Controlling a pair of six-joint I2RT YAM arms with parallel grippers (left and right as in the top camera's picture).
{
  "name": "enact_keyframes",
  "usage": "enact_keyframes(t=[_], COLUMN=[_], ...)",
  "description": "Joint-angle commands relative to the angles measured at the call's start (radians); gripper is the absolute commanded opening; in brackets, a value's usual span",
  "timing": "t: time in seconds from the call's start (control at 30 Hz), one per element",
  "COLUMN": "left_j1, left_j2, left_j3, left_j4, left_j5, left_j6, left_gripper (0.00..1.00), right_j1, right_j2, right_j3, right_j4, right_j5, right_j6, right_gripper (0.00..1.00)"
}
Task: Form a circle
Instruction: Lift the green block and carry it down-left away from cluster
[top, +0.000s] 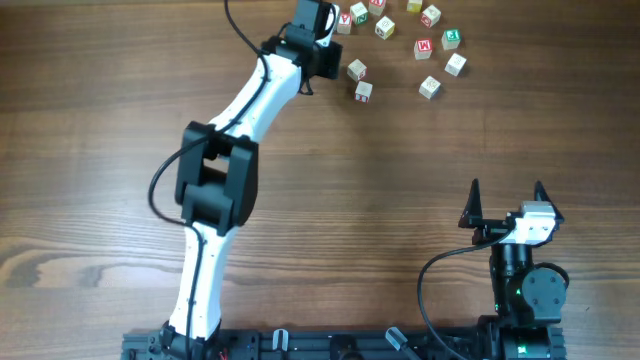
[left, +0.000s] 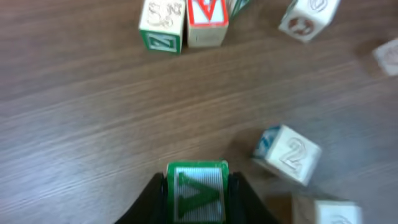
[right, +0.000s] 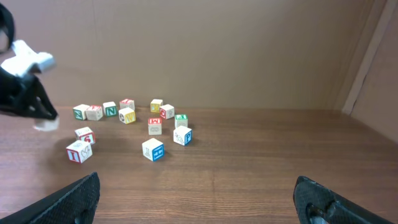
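Many blocks (top: 430, 87): lettered cubes lie scattered at the upper right of the overhead view, loose and uneven, with no clear ring among them yet.
Left gripper (left: 197, 208): pressed together on a green-lettered block (left: 197, 186), one finger flat on each side face, at the bottom centre of the left wrist view.
Held block's place: at the left edge of the scatter, top centre of the overhead view, hidden there under the gripper's own body. It is clear of the table (top: 120, 120).
Neighbours: a block marked 2 (left: 287, 152) sits just to the right of the grip, apart from the fingers. A green-edged block (left: 161, 22) and a red-edged block (left: 207, 22) stand side by side at the top of that view, seemingly touching.
Right gripper (top: 507, 190): spread wide and holding nothing, at the lower right of the overhead view, well apart from the cubes.
Step in hand: judged to be the pick-up of one cube, with the grip made and the placing not yet done.
Next move calls for: probably a carry to a gap on the intended ring's outline, then a lowering into it, without knocking the block marked 2 on the way.
Progress: early, by the look of it; most cubes seem to need shifting before the outline reads as a circle.
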Motion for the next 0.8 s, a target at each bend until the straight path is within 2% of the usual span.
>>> enact_keyframes(t=[0.0, 0.17, 0.27, 0.37, 0.53, 0.77], left_j1=[-0.003, -0.004, -0.005, -0.005, -0.012, -0.080], left_j2=[-0.154, -0.196, -0.196, -0.196, -0.196, -0.196], left_j3=[0.003, 0.003, 0.003, 0.002, -0.007, -0.090], left_j4=[-0.123, -0.314, -0.407, -0.479, -0.504, -0.450], left_j5=[-0.013, -0.013, -0.010, -0.010, -0.010, -0.040], left_j6=[-0.102, -0.216, -0.230, -0.256, -0.310, -0.362], left_gripper=[0.11, 0.09, 0.04, 0.04, 0.04, 0.06], right_j1=[-0.003, -0.003, -0.003, -0.003, -0.003, -0.003], right_j2=[-0.008, -0.008, -0.008, -0.008, -0.008, -0.008], right_j3=[-0.001, -0.001, -0.001, -0.001, -0.001, -0.001], right_j4=[0.004, 0.004, 0.004, 0.004, 0.004, 0.004], right_j5=[-0.013, -0.013, -0.013, -0.013, -0.013, -0.013], right_j6=[-0.009, -0.009, -0.010, -0.009, -0.009, -0.009], right_gripper=[1.00, 1.00, 1.00, 1.00, 1.00, 1.00])
